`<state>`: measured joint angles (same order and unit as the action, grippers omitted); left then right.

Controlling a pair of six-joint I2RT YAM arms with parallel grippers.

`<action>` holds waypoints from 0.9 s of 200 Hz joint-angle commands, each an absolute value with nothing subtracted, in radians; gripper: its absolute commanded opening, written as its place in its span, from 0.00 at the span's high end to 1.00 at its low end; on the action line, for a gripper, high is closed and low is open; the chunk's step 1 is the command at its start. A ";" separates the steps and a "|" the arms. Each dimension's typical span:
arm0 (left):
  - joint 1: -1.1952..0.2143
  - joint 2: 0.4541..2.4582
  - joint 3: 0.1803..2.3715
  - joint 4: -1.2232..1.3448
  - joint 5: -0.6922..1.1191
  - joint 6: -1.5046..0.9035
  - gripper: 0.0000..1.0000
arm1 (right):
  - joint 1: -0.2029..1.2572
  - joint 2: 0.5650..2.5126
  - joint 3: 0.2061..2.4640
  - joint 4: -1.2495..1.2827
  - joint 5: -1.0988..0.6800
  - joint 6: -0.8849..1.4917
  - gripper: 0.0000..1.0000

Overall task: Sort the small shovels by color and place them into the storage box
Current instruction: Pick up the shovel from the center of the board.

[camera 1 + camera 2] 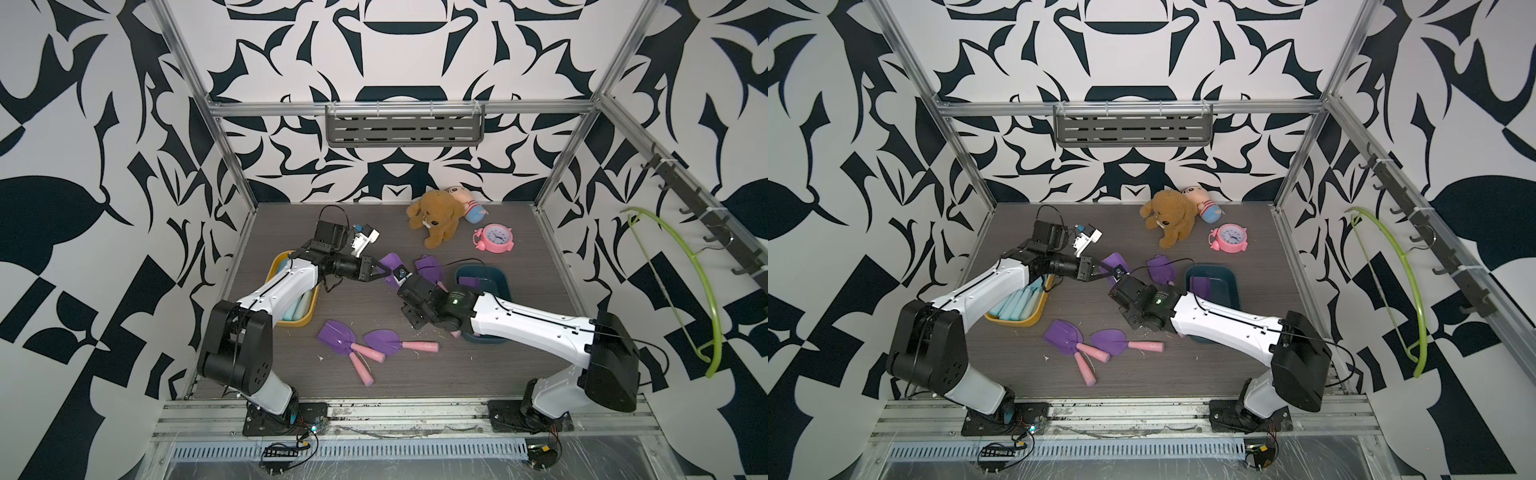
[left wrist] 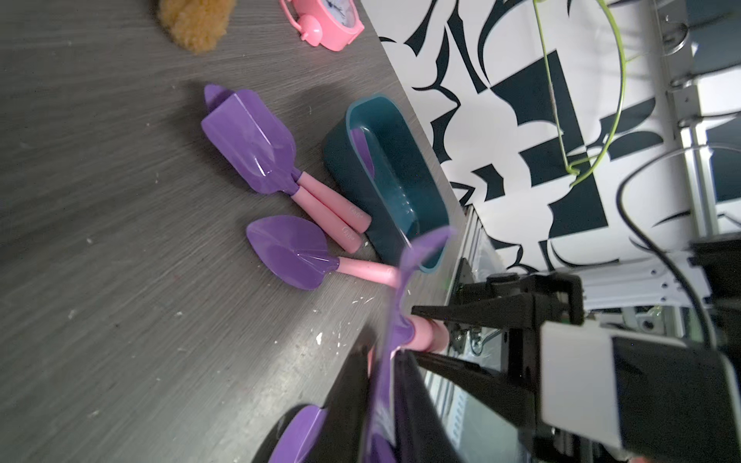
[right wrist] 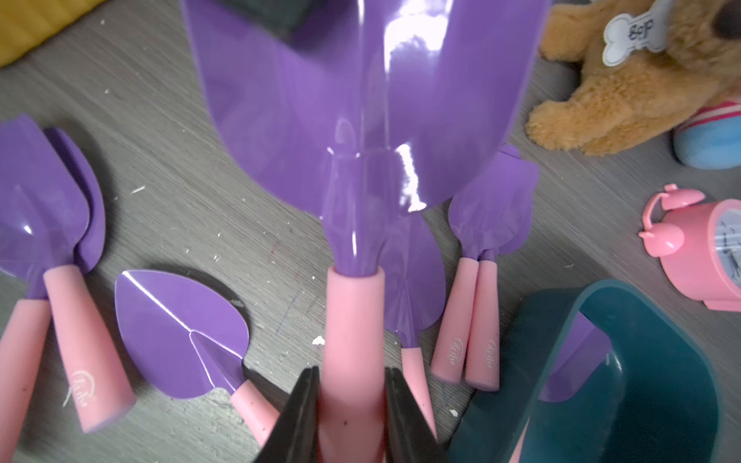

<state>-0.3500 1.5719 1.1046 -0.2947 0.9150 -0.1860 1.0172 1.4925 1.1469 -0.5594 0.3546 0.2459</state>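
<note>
Grey wood-grain tabletop (image 1: 286, 374), flecked with pale crumbs, walled in black-and-white pattern.

Left arm (image 1: 282, 291), white and black, stretched over the yellow box. Right arm (image 1: 532, 320), same make, laid across the near end of the teal box and hiding that end in both top views.

Thin green hanger (image 1: 702, 286) on the side-wall hooks. Grey slotted shelf (image 1: 405, 129) on the rear rail.

Left side: yellow plastic box (image 1: 301, 322), packed with light blue shovels (image 1: 297, 309), largely covered by the left arm.

Right side: dark teal plastic box (image 1: 503, 282), with one purple blade (image 1: 471, 281) visible inside.

Rear: brown plush dog (image 1: 436, 218) touching a striped plush doll (image 1: 471, 205), with a pink alarm clock (image 1: 494, 237) just beside, apart from both boxes.

Raised above the tabletop between the two boxes: purple-bladed shovel with pink handle (image 3: 361, 120), taken by both arms at once.

Loose purple shovels:
- three near the front edge (image 1: 382, 338), handles spread apart
- a stacked pair (image 1: 430, 266) between the raised shovel and the teal box
- a single one (image 2: 288, 252) partly under the raised shovel

Left gripper (image 2: 409, 330): jaws closed on the raised shovel by the blade.

Right gripper (image 3: 353, 371): jaws narrow, pressed against either side of the pink handle.
</note>
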 commanded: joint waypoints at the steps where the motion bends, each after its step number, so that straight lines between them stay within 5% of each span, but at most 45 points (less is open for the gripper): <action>1: -0.351 1.546 1.105 -0.281 0.941 -0.203 0.94 | 1.024 1.413 1.158 -0.510 0.342 0.226 0.61; 83: -0.350 1.549 1.117 -0.299 0.798 -0.336 0.98 | 1.012 1.491 1.344 -0.729 0.397 0.221 0.58; 180: -0.350 1.558 1.121 -0.298 0.801 -0.403 0.98 | 0.927 1.616 1.430 -0.732 0.260 0.192 0.58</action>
<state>-0.3492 1.5700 1.1053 -0.2951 0.7891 -0.3847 0.9325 1.6119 1.3808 -0.7254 0.2810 0.2131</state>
